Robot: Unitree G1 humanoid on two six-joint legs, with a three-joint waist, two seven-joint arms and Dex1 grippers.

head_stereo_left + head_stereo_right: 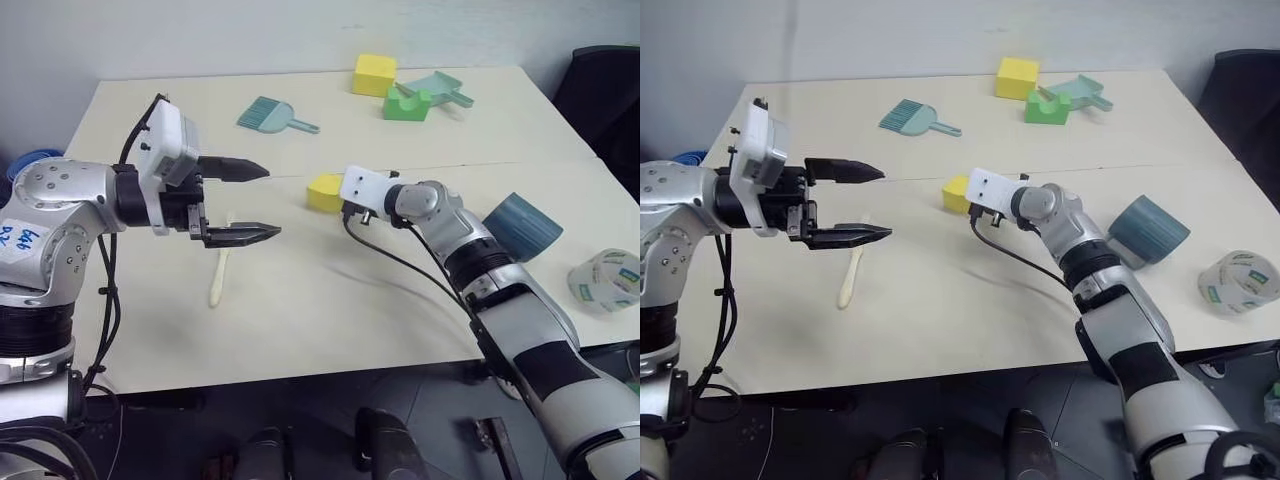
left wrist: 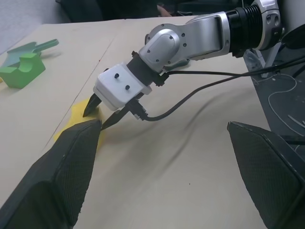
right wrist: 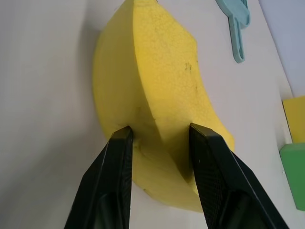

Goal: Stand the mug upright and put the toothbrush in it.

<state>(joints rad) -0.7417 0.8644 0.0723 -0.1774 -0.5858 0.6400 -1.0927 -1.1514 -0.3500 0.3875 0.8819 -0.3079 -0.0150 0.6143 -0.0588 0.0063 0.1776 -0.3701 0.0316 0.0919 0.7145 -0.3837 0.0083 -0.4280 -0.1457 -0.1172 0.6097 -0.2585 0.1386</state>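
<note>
Closing on the wrong thing was the plain risk: the right gripper (image 3: 159, 138) had its jaws set either side of a ridge of the yellow foam wedge (image 3: 157, 95), both tips touching it, though I could not tell whether they had yet clamped, and that wedge is no part of the job. If the arm lifted or shoved it, the effort would be spent away from the dark teal-blue ribbed mug (image 1: 522, 226), which lay on its side near the right edge of the pale desk (image 1: 330, 300), beside the right forearm and well apart from the wedge. The slim cream-white plastic toothbrush (image 1: 219, 272) lay flat on the desk, well apart from the mug, below the left gripper (image 1: 262, 201), whose jaws stood wide and released, holding nothing. That left arm was raised over the desk, jaws pointing roughly level toward the right arm; a careless drop could knock the toothbrush aside. The right arm reached forward and leftward, angled slightly down, its cable trailing in a loop beneath the forearm, where it might snag.
</note>
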